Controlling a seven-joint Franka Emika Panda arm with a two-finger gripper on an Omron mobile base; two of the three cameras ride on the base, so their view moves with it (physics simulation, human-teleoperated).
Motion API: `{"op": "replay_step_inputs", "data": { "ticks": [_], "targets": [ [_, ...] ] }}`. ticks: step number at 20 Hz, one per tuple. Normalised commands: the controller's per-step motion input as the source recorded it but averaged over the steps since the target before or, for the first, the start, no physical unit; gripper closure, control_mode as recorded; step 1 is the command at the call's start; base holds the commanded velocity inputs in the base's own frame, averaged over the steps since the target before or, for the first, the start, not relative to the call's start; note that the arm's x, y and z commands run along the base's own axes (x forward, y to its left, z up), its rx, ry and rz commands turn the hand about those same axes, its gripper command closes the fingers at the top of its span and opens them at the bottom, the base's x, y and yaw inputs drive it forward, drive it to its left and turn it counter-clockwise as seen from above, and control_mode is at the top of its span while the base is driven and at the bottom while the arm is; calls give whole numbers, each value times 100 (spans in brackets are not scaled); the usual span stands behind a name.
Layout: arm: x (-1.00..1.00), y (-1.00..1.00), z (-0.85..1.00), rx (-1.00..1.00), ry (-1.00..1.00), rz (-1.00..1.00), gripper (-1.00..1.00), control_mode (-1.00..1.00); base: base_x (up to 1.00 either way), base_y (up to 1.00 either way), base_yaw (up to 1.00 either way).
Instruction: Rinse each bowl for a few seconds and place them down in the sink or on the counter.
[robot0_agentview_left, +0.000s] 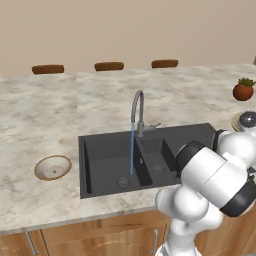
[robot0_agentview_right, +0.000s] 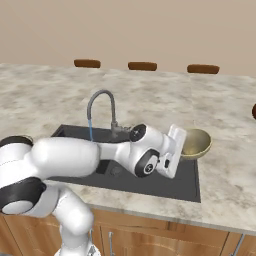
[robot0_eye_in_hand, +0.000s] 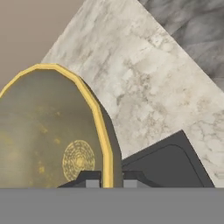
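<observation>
The deeper olive-tan bowl (robot0_agentview_right: 196, 143) hangs tilted at the right end of the sink (robot0_agentview_right: 186, 184), over its edge and the counter (robot0_agentview_right: 225, 165). My gripper (robot0_agentview_right: 181, 143) is shut on its near rim. In the hand view the bowl (robot0_eye_in_hand: 48, 140) stands on edge, its yellow rim pinched between my fingertips (robot0_eye_in_hand: 92, 183) at the gripper (robot0_eye_in_hand: 111, 183). The shallow bowl (robot0_agentview_left: 52, 167), brown-rimmed and whitish inside, rests on the counter (robot0_agentview_left: 40, 115) left of the sink (robot0_agentview_left: 100, 155). A thin blue stream of water runs from the tap (robot0_agentview_left: 137, 107) into the left basin.
A reddish-brown pot with a green plant (robot0_agentview_left: 243, 90) stands on the counter at the far right. Three brown stool seats (robot0_agentview_left: 109, 66) line the counter's far edge. The tap (robot0_agentview_right: 102, 101) rises behind the sink, left of my hand.
</observation>
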Motion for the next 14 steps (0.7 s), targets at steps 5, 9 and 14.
{"op": "replay_step_inputs", "data": {
  "ticks": [5,9,14],
  "targets": [
    [0,21,55,-1,30,14,100,-100,0,0,0],
    [-4,35,22,-1,22,16,100,-100,0,0,0],
    [-8,34,8,-6,6,15,100,-100,0,0,0]
  ]
}}
